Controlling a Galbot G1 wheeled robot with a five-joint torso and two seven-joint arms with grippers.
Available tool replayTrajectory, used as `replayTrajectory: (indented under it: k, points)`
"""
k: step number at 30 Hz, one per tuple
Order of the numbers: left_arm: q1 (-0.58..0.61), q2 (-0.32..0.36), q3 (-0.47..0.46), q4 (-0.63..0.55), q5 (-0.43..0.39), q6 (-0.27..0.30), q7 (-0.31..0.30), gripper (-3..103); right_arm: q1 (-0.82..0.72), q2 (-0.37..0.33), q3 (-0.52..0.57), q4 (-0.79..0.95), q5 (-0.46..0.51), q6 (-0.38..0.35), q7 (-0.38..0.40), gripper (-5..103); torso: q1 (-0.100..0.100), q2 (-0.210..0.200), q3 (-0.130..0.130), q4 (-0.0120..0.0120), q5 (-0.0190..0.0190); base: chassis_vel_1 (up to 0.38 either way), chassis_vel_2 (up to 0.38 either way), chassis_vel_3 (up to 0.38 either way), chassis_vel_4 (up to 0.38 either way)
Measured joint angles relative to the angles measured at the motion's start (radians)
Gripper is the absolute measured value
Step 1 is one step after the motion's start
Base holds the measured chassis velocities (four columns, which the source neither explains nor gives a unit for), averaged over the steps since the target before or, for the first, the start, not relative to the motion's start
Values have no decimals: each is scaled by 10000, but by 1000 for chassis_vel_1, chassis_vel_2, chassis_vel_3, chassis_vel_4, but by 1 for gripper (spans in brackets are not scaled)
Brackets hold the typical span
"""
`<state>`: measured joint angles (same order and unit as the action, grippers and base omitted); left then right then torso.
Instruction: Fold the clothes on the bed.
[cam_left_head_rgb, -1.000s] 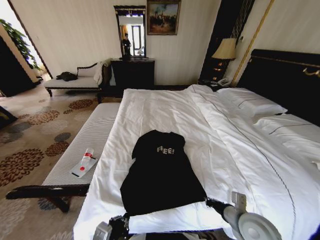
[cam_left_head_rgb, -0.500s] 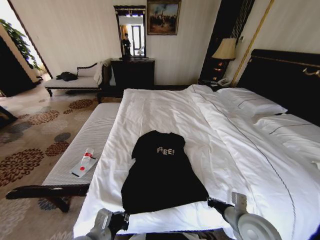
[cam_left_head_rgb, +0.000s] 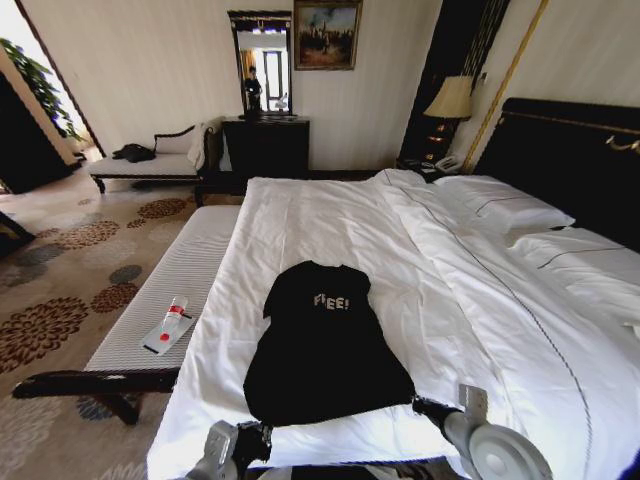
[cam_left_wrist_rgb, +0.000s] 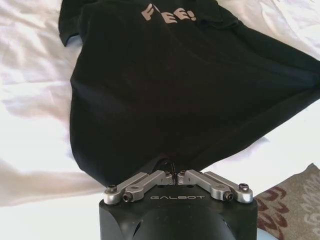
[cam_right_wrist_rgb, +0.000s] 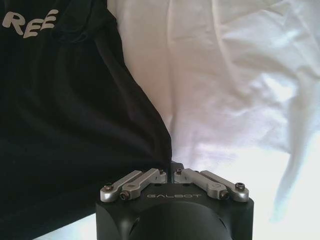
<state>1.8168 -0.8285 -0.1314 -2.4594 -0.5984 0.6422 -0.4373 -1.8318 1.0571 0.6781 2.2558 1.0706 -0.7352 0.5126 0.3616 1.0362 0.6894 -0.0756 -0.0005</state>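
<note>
Pinching the black T-shirt (cam_left_head_rgb: 325, 345) by its hem corners, left gripper (cam_left_wrist_rgb: 175, 176) and right gripper (cam_right_wrist_rgb: 170, 175) pressed together on cloth, I hold it taut and flat on the bed (cam_left_head_rgb: 500, 300), ready for folding

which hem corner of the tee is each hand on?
Left hand is shut on the T-shirt at its bench-side hem corner; right hand is shut on the pillow-side corner. Both corners lie at the bed edge nearest the robot.
</note>
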Motion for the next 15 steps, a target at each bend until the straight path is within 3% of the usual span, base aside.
replayTrajectory:
  k: [3, 5, 6, 7, 9, 11, 12, 13, 15]
  points:
    - [-131, -16, 184, 140, 177, 76, -6, -2, -5, 20, -9, -30, -19, 0, -17, 2, 1, 0, 0, -1, -1, 0, 0, 0, 0]
    - [-34, 56, 144, 134, 284, 104, -4, 9, -17, 40, -9, -30, -20, 0, -32, 2, 1, -1, 0, -1, 0, 0, 0, 0, 0]
    - [98, 126, 50, 91, 342, 117, -1, 9, -28, 56, -5, -26, -29, 1, -32, 2, 1, 0, 0, 0, 0, 0, 0, 0, 0]
    - [295, 244, -174, -53, 425, 88, 49, 20, -47, 83, 5, 4, -96, 1, -21, 12, 0, 0, 0, 0, 1, 0, 0, 0, 0]
    - [392, 297, -316, -169, 445, 46, 74, 20, -59, 97, 14, 44, -175, 1, -20, 12, 0, 0, 0, 0, -1, 0, 0, 0, 0]
    - [490, 335, -538, -321, 416, 4, 80, 30, -73, 104, 22, 109, -341, 1, -20, 18, 0, 0, -1, -2, 0, 0, 0, 0, 0]
    - [559, 335, -695, -375, 298, -10, 73, 36, -74, 108, 24, 148, -599, 1, -74, 28, 0, 0, -1, -1, -2, 0, 0, 0, 0]
    - [605, 319, -796, -390, 238, -15, 35, 42, -69, 110, 25, 150, -832, 1, -155, 28, 0, 0, 0, -1, -1, 0, 0, 0, 0]
    - [631, 302, -847, -393, 245, -32, 5, 42, -64, 110, 24, 150, -938, 1, -198, 35, 1, 0, 0, 0, 0, 0, 0, 0, 0]
